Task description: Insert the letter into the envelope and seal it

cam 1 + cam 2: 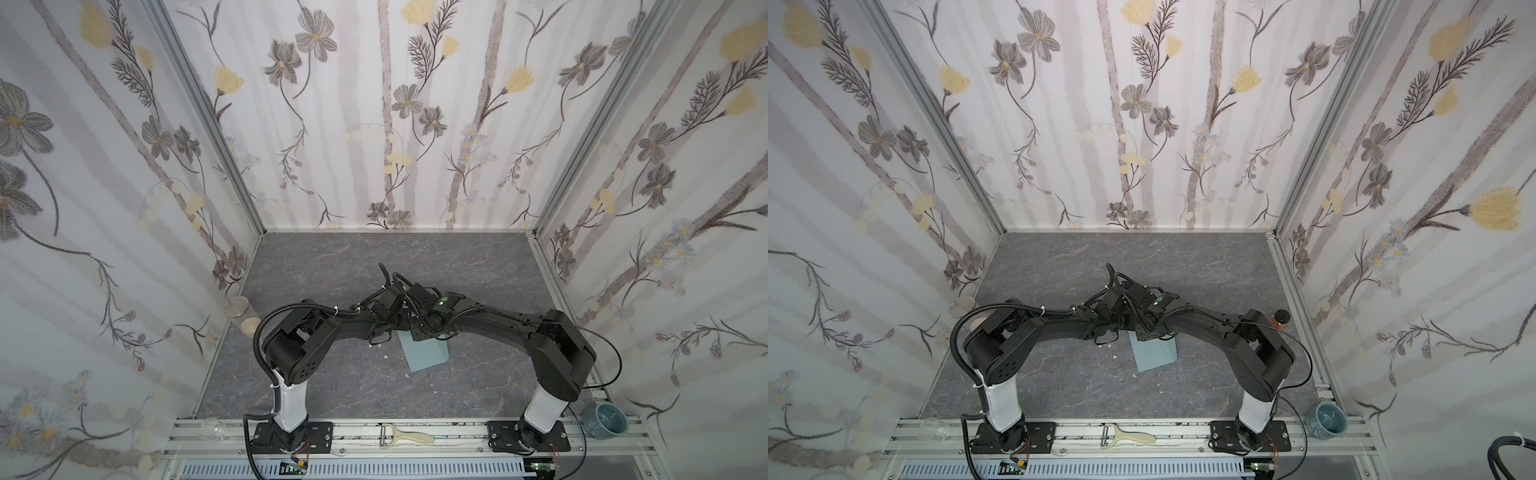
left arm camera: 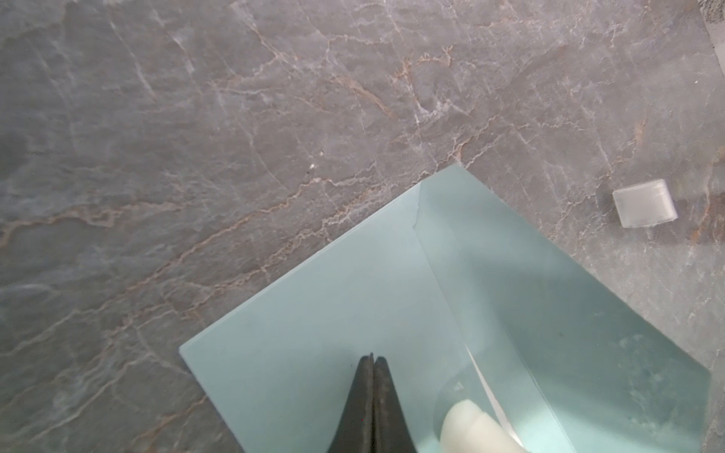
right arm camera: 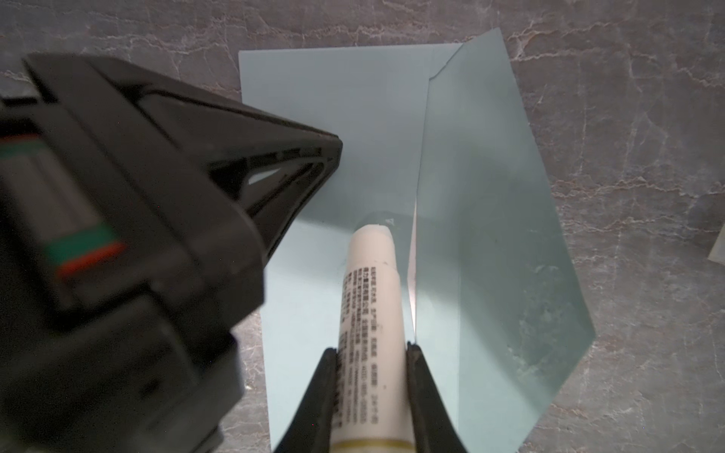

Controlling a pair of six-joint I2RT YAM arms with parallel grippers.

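The dusty blue-grey envelope (image 3: 345,110) lies flat, its pointed flap (image 3: 510,235) open with smears near its tip.

You get soft, even light. The walls (image 1: 374,124) bow at the edges of both top views. Close up, the black housing (image 3: 117,255) is blurred and shades the envelope (image 3: 372,137).

Floral-papered walls (image 1: 374,124) enclose a grey veined marble floor (image 1: 332,257) edged by aluminium rails (image 1: 457,430)
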